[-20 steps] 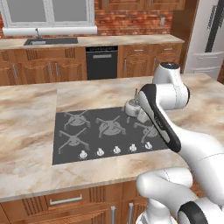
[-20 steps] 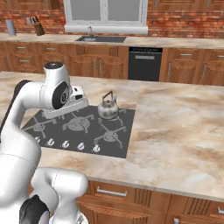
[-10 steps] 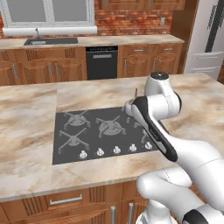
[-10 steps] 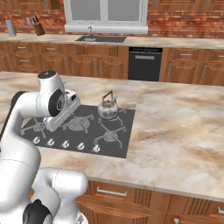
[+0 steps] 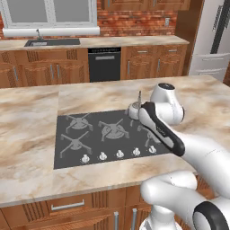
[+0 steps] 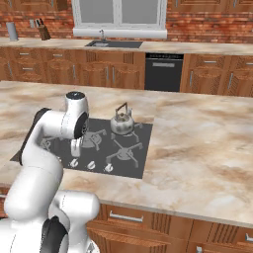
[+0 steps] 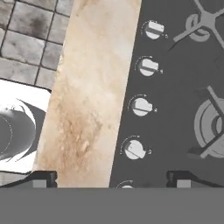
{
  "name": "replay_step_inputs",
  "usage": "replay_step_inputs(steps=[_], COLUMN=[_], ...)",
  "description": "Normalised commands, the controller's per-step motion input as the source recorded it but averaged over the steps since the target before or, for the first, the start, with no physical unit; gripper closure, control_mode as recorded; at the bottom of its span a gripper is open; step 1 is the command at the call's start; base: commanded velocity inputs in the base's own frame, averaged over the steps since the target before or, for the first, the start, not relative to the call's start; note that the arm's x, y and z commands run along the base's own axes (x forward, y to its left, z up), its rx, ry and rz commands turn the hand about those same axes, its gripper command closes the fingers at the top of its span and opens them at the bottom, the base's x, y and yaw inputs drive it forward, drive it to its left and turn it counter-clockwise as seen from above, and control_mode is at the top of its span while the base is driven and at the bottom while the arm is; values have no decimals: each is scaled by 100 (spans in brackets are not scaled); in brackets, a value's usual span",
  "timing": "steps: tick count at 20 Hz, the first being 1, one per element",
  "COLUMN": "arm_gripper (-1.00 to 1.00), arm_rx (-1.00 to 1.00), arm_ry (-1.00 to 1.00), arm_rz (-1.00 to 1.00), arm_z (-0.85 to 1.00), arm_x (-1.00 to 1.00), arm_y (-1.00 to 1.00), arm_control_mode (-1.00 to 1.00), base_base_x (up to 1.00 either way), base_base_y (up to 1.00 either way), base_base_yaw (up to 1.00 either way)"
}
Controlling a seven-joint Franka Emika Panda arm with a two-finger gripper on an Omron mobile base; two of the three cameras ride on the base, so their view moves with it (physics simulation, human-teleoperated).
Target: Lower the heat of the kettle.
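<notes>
Kettle (image 6: 121, 123) sits on the rear right burner of the cooktop (image 5: 90, 152). Gripper (image 7: 111, 177) hangs open wide above the front edge, fingertips straddling the tabletop (image 7: 87, 96) strip and knob row (image 7: 141, 106). The knobs run in a line ahead of it; the kettle's knob likely lies at the right end.

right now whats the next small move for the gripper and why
Probably ease the gripper down toward the row of knobs on the cooktop and line up on the kettle burner's knob. The hand view shows open fingertips straddling the cooktop's front edge above the knobs, touching none. Which knob serves that burner I cannot tell.
</notes>
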Motion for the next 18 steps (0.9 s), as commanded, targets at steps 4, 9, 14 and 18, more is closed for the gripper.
replay_step_inputs(steps=[4, 9, 14, 18], arm_gripper=[-100, -100, -100, -100], arm_rx=[-3, -6, -10, -7], arm_ry=[1, 0, 0, 0], arm_rz=[50, 43, 32, 17], arm_z=[-55, -44, -37, -31], arm_x=[33, 6, 1, 2], arm_y=[-2, -1, 0, 8], arm_control_mode=[-100, -100, -100, -100], base_base_x=[0, 0, 0, 0], base_base_y=[0, 0, 0, 0], base_base_yaw=[0, 0, 0, 0])
